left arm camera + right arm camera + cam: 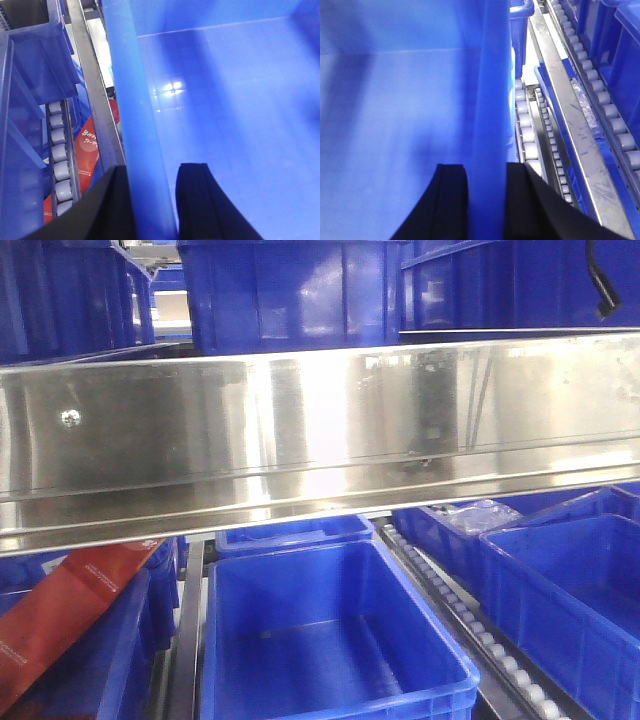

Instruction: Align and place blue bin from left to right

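Observation:
Another blue bin (330,640) stands empty in the middle of the lower shelf in the front view. Neither gripper shows in that view. In the left wrist view my left gripper (152,172) straddles the held bin's left wall (135,100), one black finger outside and one inside against the wall, shut on it. The bin's bare floor (235,100) stretches to the right. In the right wrist view my right gripper (487,172) is shut on the bin's right wall (492,90) in the same way, with the inside (395,110) to its left.
A shiny steel shelf beam (320,430) crosses above the other bin, with more blue bins (290,290) on top. Roller tracks (470,620) (525,125) run along the right side, beyond them another blue bin (570,600). A red package (70,610) (87,145) lies at the left.

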Tool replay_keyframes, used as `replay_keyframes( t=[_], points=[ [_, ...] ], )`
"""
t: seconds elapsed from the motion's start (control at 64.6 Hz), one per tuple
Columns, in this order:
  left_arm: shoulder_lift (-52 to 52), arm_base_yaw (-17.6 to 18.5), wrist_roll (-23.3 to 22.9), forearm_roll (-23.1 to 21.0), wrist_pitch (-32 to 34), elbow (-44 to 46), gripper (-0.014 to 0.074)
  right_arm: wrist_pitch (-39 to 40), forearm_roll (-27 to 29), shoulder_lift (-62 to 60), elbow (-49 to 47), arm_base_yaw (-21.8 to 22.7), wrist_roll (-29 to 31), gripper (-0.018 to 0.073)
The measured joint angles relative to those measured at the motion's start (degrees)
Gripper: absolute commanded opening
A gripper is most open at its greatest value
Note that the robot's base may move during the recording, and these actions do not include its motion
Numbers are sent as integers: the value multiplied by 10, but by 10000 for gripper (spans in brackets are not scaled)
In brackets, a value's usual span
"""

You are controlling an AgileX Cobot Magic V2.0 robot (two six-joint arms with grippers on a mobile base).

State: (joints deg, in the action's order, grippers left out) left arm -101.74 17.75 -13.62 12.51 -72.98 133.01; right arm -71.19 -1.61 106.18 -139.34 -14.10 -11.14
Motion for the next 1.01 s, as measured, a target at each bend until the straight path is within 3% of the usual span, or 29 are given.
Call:
replay_keyframes(
  t=[0.666, 1.006],
  points=[
    [0, 0, 0, 0, 0, 0, -16, 0, 0, 0, 0, 0, 0, -78],
    [-37, 0, -3, -74, 1, 1, -16, -4, 0, 16, 0, 35, 19, -78]
  ],
)
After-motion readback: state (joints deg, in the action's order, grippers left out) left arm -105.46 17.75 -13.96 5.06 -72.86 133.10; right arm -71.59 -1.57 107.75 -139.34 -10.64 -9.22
